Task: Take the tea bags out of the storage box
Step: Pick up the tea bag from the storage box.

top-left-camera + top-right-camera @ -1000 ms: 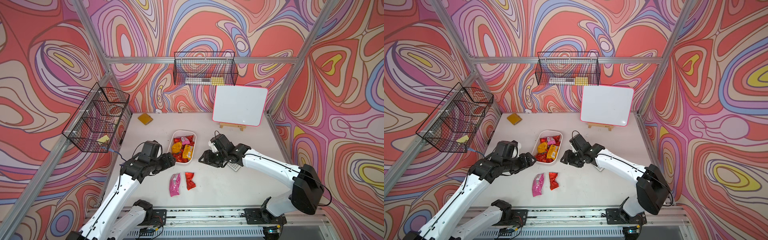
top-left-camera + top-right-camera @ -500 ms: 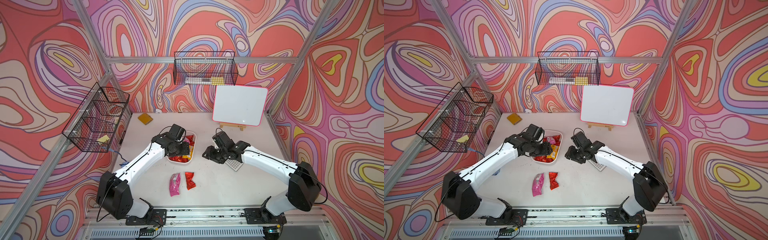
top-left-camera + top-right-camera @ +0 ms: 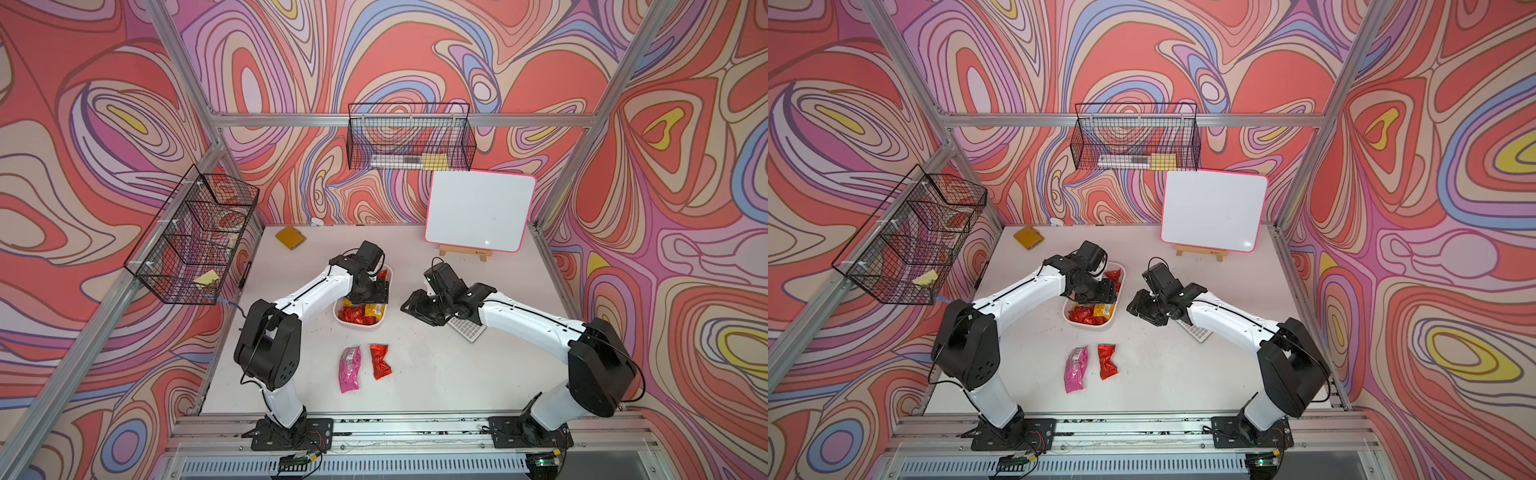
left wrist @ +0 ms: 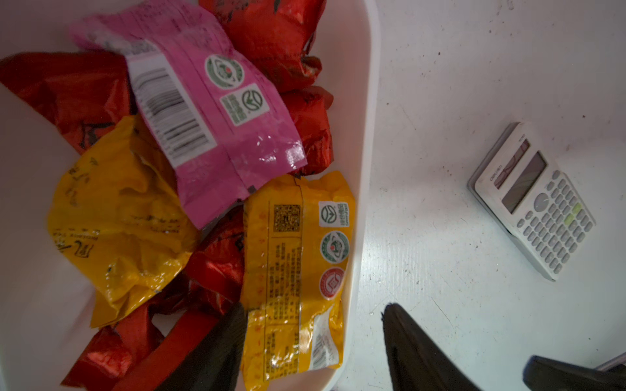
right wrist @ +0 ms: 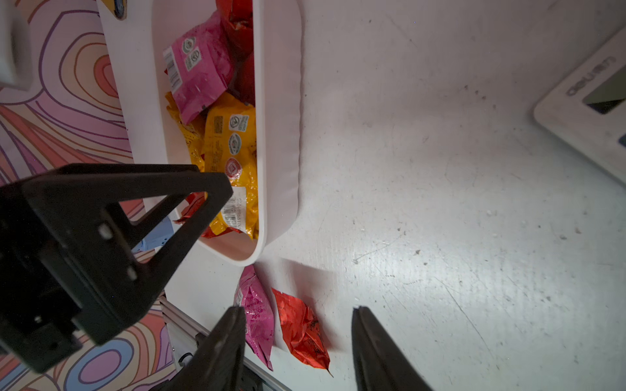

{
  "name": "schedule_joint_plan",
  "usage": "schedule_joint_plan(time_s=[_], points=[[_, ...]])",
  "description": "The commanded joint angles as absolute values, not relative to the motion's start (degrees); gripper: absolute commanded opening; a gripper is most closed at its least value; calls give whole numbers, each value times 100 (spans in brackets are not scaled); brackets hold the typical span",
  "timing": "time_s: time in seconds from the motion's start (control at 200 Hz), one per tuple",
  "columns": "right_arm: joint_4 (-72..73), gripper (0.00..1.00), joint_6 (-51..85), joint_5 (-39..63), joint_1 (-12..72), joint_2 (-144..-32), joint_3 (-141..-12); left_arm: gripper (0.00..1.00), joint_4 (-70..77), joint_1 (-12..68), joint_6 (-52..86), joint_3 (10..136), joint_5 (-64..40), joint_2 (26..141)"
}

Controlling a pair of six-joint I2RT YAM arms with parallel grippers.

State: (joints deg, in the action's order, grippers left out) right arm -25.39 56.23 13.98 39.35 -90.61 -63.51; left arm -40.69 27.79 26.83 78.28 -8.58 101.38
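top views: left gripper (image 3: 371,291) hangs over the storage box (image 3: 358,327), which sits mid-table. red and yellow tea bags (image 3: 1090,312) lie inside it. a pink sachet (image 3: 350,369) and a red sachet (image 3: 380,361) lie side by side on the table (image 3: 436,374), outside the box and near it. right gripper (image 3: 417,307) is just beside the box; the calculator (image 3: 467,329) is partly under that arm.

left wrist: jaws parted, nothing clamped. one finger is above the box, not touching any sachet, the other outside over bare table.

right wrist: jaws parted and empty, above bare table alongside the box's outer wall.
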Motion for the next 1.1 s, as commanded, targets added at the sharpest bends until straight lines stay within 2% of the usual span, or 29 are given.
schedule_joint_plan(time_s=[0.0, 0.08, 0.265, 0.366, 0.511, 0.666, 0.971, 1.092], points=[[-2368, 52, 5711, 1489, 3877, -9143, -6327, 69, -4111, 2663, 2539, 7928, -798, 10375], [-2368, 52, 5705, 1527, 3876, -9183, -6352, 68, -4100, 2633, 2499, 7915, -785, 10444], [-2375, 51, 5695, 1572, 3843, -9201, -6363, 55, -4050, 2607, 2468, 7919, -856, 10575], [-2393, 50, 5673, 1582, 3815, -9184, -6376, 45, -4016, 2610, 2478, 7934, -870, 10656], [-2456, 49, 5621, 1582, 3773, -9115, -6395, 24, -4085, 2608, 2463, 8032, -826, 10678], [-2477, 49, 5564, 1602, 3751, -8997, -6363, 8, -4189, 2609, 2478, 8095, -800, 10473], [-2549, 48, 5417, 1670, 3690, -8734, -6194, 7, -4415, 2642, 2796, 7734, -589, 9375], [-2588, 48, 5336, 1670, 3599, -8547, -6038, 7, -4498, 2928, 3156, 7528, -451, 8828]])
